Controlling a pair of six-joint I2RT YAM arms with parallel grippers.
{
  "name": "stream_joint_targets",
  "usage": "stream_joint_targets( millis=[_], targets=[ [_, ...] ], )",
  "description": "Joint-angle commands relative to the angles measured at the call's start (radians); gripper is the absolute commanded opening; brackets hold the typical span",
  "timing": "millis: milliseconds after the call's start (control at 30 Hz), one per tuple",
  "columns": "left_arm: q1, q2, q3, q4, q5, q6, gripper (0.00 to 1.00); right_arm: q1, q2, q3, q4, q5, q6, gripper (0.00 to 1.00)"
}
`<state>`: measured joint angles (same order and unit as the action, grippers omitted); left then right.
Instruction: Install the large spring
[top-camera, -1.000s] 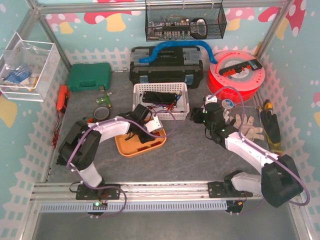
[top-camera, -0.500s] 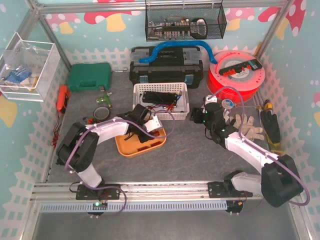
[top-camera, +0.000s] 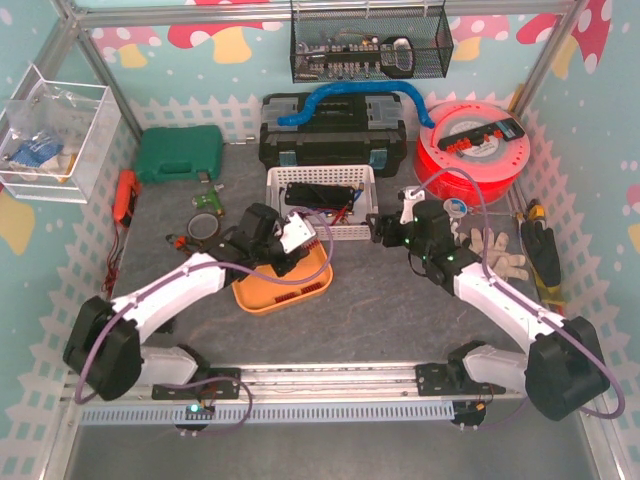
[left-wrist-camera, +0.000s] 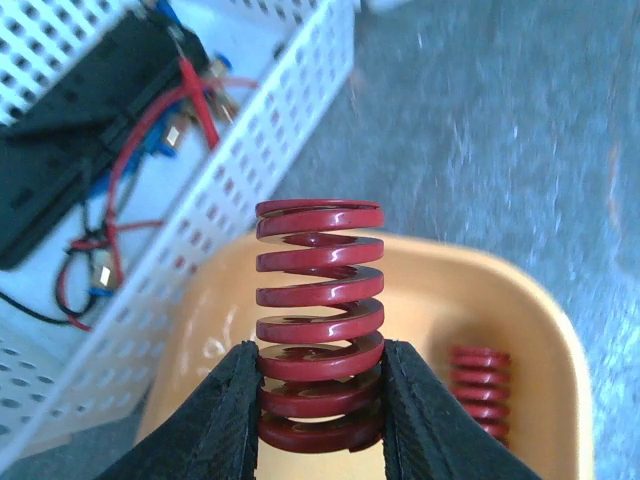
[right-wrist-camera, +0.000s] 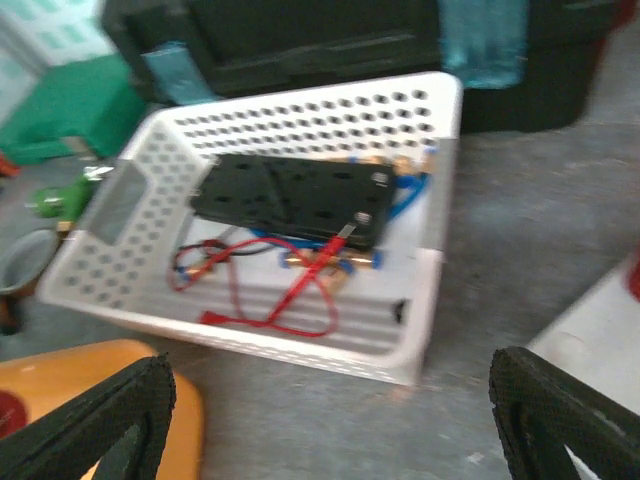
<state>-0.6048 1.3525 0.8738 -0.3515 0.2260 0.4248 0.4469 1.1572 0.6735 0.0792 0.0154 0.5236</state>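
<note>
Now the left jaws pinch the large spring by its bottom coils over the tray; right jaws gape empty. Gripped so low, it could tip free.

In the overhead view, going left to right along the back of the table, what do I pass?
green case → black toolbox → red reel
</note>
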Motion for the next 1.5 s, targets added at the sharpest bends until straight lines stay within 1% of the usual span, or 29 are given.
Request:
stream_joint_targets(
  millis=[0, 133, 267, 400, 500, 633, 700, 767, 833, 933, 1000, 1133, 1200, 1267, 1467],
  targets=[
    [-0.034, -0.113, -0.035, 0.186, -0.057, -0.164, 0.00, 0.006, 0.001, 0.069, -0.009, -0.252, -0.009, 0.85],
    [-0.079, -0.214, -0.125, 0.416, -0.085, -0.246, 0.00, 0.011, 0.029, 0.100, -0.022, -0.419, 0.021, 0.84],
    [-0.157, -0.267, -0.254, 0.692, -0.105, -0.247, 0.00, 0.038, 0.031, 0.124, -0.052, -0.486, 0.040, 0.84],
    [-0.213, -0.231, -0.364, 0.939, -0.142, -0.256, 0.00, 0.076, -0.006, 0.130, -0.083, -0.459, 0.068, 0.83],
    [-0.256, -0.175, -0.440, 1.134, -0.160, -0.220, 0.00, 0.098, -0.035, 0.130, -0.073, -0.472, 0.097, 0.82],
    [-0.319, -0.128, -0.514, 1.256, -0.208, -0.139, 0.00, 0.148, -0.050, 0.157, -0.064, -0.472, 0.106, 0.81],
    [-0.347, -0.120, -0.588, 1.375, -0.216, -0.112, 0.00, 0.168, -0.039, 0.175, -0.062, -0.494, 0.095, 0.80],
    [-0.350, -0.116, -0.658, 1.493, -0.213, -0.106, 0.00, 0.183, -0.022, 0.193, -0.064, -0.523, 0.078, 0.80],
    [-0.351, -0.114, -0.675, 1.520, -0.217, -0.106, 0.00, 0.202, -0.003, 0.207, -0.067, -0.545, 0.063, 0.79],
    [-0.351, -0.116, -0.660, 1.502, -0.204, -0.106, 0.00, 0.235, 0.032, 0.231, -0.082, -0.559, 0.041, 0.78],
    [-0.352, -0.133, -0.666, 1.497, -0.206, -0.110, 0.00, 0.249, 0.056, 0.258, -0.120, -0.562, 0.019, 0.77],
    [-0.352, -0.134, -0.684, 1.527, -0.263, -0.104, 0.00, 0.254, 0.046, 0.265, -0.229, -0.483, -0.022, 0.79],
    [-0.353, -0.125, -0.681, 1.530, -0.286, -0.101, 0.00, 0.254, 0.023, 0.248, -0.253, -0.455, -0.031, 0.81],
    [-0.353, -0.124, -0.679, 1.529, -0.283, -0.107, 0.00, 0.254, 0.011, 0.230, -0.255, -0.463, -0.033, 0.81],
    [-0.353, -0.110, -0.659, 1.501, -0.268, -0.124, 0.00, 0.268, 0.055, 0.216, -0.245, -0.526, -0.044, 0.73]
  ],
)
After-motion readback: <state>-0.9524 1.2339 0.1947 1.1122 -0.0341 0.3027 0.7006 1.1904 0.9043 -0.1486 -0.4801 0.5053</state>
